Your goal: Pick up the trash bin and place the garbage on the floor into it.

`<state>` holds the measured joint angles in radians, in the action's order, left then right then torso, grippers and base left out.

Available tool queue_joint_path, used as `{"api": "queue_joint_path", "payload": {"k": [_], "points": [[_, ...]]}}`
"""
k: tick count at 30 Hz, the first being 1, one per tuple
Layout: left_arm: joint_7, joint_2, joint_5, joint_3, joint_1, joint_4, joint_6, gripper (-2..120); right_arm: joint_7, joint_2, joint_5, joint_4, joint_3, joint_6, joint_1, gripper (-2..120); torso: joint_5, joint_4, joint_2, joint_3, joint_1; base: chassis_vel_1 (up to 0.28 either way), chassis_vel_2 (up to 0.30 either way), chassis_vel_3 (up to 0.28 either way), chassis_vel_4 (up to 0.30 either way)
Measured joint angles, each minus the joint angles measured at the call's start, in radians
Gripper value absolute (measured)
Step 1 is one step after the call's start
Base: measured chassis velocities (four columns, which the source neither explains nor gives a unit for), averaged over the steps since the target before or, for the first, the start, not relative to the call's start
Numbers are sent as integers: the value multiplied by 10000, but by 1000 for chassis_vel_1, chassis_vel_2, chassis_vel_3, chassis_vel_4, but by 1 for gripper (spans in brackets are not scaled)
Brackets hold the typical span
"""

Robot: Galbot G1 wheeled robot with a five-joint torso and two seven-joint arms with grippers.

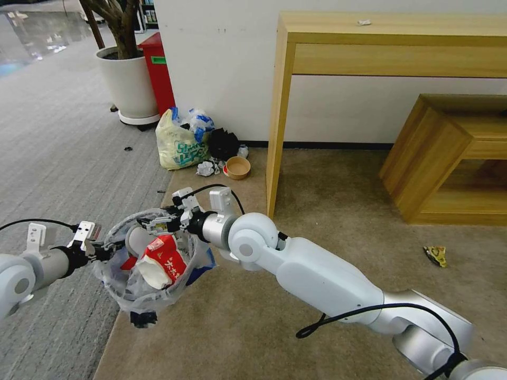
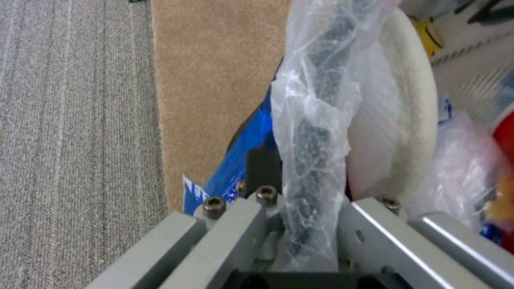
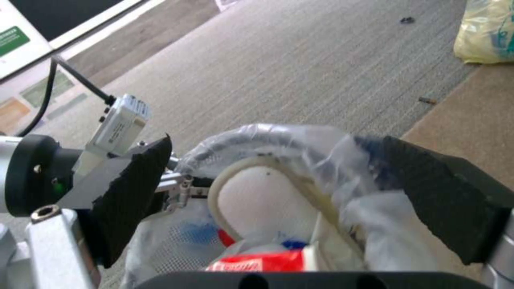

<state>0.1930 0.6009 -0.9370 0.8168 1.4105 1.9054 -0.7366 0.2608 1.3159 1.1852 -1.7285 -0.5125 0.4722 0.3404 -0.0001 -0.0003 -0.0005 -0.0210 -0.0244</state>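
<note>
In trash bin [image 1: 138, 295]: red carton [image 1: 168, 259], white characters.

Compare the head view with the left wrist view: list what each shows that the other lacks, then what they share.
Head view alone: the right gripper open over the trash bin, the red carton inside, the yellowish shopping bag, a wooden desk, and a wrapper on the carpet. Left wrist view alone: the left gripper shut on the bag-covered bin rim, close up. Both: the bin, its clear liner, a white slipper, grey and tan flooring.
</note>
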Motion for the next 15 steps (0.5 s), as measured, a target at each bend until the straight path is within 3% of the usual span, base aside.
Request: {"api": "queue_joint_path", "payload": {"k": [7,15], "points": [[0,-11,-20,44,18,3,3,0,68,-127,-200,-44,373,-114,90,100,0,1,0,0,0,0,0,0,0],[-12,215,-33,181,134,-11,10,0,64,-1263,-1787,-131,1536,-322,1203,100,2,-3,0,0,0,0,0,0,0]]}}
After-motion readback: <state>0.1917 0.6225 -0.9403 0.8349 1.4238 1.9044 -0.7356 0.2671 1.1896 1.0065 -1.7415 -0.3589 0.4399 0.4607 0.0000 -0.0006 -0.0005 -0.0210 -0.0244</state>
